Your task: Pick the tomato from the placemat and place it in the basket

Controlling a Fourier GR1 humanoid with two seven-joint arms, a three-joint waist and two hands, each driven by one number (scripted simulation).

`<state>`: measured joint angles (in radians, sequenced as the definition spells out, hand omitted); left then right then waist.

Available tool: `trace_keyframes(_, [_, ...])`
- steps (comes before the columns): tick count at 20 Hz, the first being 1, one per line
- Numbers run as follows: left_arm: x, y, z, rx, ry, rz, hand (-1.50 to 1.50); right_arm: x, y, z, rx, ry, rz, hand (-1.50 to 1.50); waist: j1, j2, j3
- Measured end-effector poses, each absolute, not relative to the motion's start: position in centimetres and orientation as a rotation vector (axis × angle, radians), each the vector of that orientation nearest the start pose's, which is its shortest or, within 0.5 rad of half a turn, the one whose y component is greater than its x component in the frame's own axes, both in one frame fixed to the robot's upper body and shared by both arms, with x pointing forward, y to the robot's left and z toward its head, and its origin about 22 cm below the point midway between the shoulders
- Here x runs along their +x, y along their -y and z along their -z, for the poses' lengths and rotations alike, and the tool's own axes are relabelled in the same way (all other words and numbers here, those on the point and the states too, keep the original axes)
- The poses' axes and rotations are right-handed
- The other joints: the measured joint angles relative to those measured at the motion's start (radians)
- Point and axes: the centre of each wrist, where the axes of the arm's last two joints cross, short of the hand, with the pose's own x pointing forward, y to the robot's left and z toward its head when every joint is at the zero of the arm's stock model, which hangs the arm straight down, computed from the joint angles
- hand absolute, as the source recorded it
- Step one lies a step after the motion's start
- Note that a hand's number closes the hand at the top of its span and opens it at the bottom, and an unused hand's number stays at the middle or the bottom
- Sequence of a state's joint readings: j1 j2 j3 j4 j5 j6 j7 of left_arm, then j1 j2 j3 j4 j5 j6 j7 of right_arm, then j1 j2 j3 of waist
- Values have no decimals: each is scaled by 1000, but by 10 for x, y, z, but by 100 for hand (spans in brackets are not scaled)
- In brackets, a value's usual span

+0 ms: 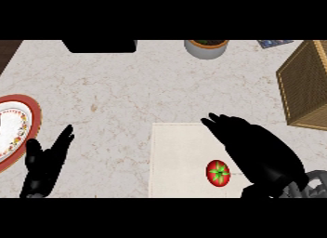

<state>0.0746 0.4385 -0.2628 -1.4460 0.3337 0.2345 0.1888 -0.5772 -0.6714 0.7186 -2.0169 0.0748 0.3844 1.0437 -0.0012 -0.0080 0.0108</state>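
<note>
Red tomato (219, 173) lies on pale placemat (180, 158); wicker basket (310, 88) well apart.

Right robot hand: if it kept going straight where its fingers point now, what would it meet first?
The right robot hand points up-left over the placemat; past bare counter, it would first meet the dark object at the far edge, though height is unclear.
</note>
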Motion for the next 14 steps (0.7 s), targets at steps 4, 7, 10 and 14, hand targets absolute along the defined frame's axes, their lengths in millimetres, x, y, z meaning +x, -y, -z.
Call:
trace_keyframes(4, [211, -293, 30, 154, 1111, 44, 0, 228, 147, -158, -575, 1028, -1471, -150, 1, 0, 1])
trace_keyframes(7, [208, -297, 30, 156, 1117, 48, 0, 221, 148, -147, -577, 1026, -1466, -150, 0, -1, 1])
trace_keyframes(10, [209, -292, 30, 159, 1114, 45, 0, 220, 149, -139, -595, 1026, -1458, -150, 0, 0, 1])
trace_keyframes(14, [212, -291, 32, 156, 1115, 48, 0, 226, 148, -125, -617, 1006, -1449, -150, 2, 0, 1])
